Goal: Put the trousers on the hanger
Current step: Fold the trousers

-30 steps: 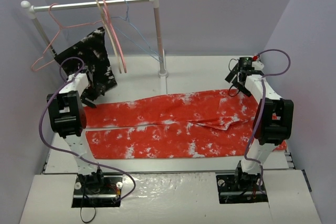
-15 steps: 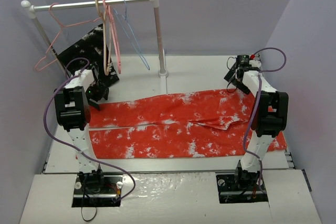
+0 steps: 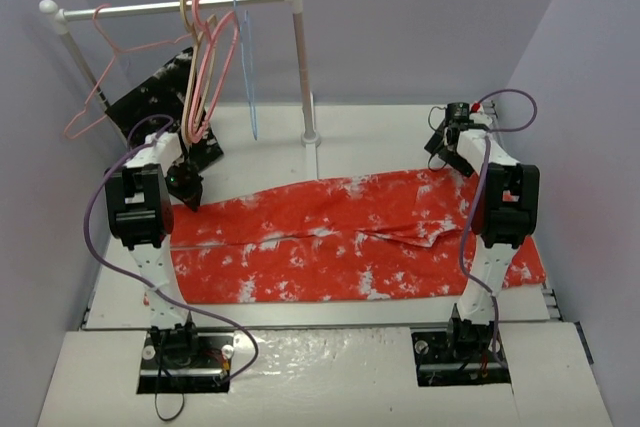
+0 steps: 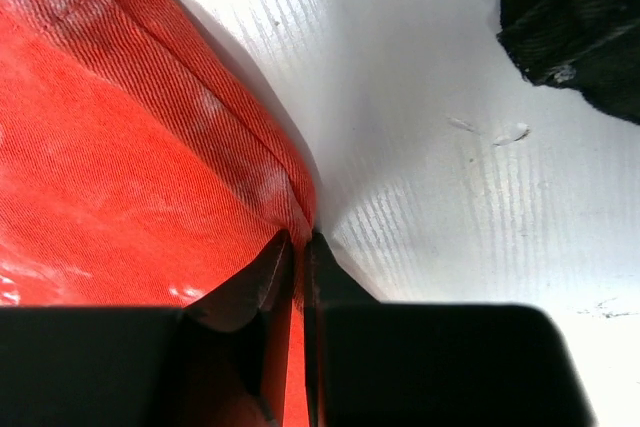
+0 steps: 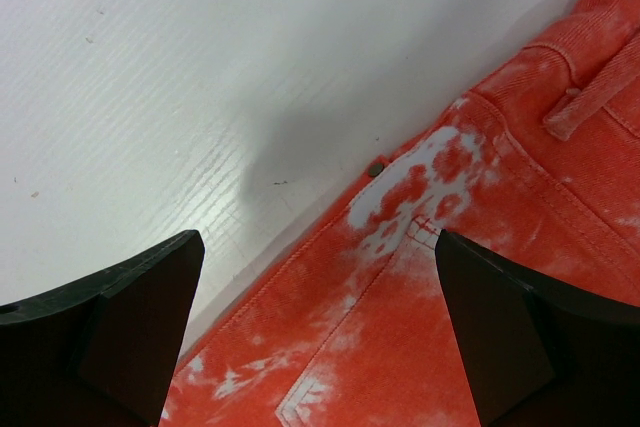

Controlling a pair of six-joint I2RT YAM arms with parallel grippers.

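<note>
Trousers (image 3: 350, 237): spread flat across the table (image 3: 380, 132), leg ends to the left, waist to the right
Left claw (image 3: 188, 190): closed tight on the leg-end edge of the trousers; from overhead it only looks lowered onto the cloth, but the left wrist view shows the red fold pinched between its fingers (image 4: 250, 282)
Right claw (image 3: 445, 142): jaws spread wide, holding nothing, above the waist edge; only the right wrist view shows a belt loop (image 5: 590, 97) and a rivet (image 5: 377, 168) there
Hanger (image 3: 247, 77): light blue wire, on the rail (image 3: 175, 7) at the back, well apart from the trousers; seen from overhead only
Black garment (image 3: 150, 97): back left below the rail; a corner shows in the left wrist view
</note>
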